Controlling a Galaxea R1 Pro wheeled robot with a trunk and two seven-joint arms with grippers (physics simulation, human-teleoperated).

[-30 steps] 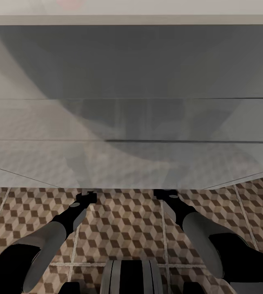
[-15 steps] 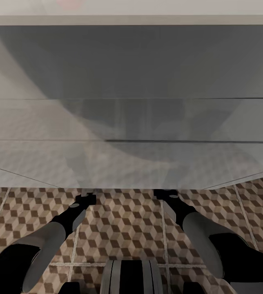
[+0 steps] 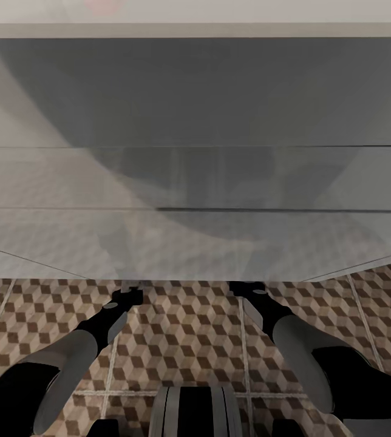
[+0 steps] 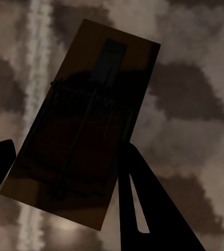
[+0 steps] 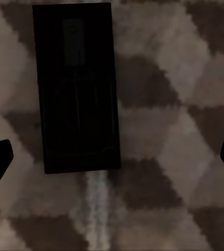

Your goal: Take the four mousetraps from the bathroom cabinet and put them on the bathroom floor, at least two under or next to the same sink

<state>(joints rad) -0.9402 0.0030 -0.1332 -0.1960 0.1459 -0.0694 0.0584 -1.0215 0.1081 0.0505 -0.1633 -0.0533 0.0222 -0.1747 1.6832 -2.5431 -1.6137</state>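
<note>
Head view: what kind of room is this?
Probably a bathroom. The floor is square tiles printed with brown, beige and cream cubes and pale grout lines, and a long glossy white block hangs just above both arms, likely a wall-hung vanity. Each wrist view shows a flat brown mousetrap against those tiles.

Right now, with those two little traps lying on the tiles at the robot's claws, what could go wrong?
The left gripper is closed on the mousetrap, with a dark finger on each side; drawing back could drag it.

The right gripper is wide open over the other mousetrap, which lies in deep shadow on the bathroom floor, so its exact state is hard to judge.

In the head view, both grippers reach under the white sink; lifting straight up might hit it.
</note>
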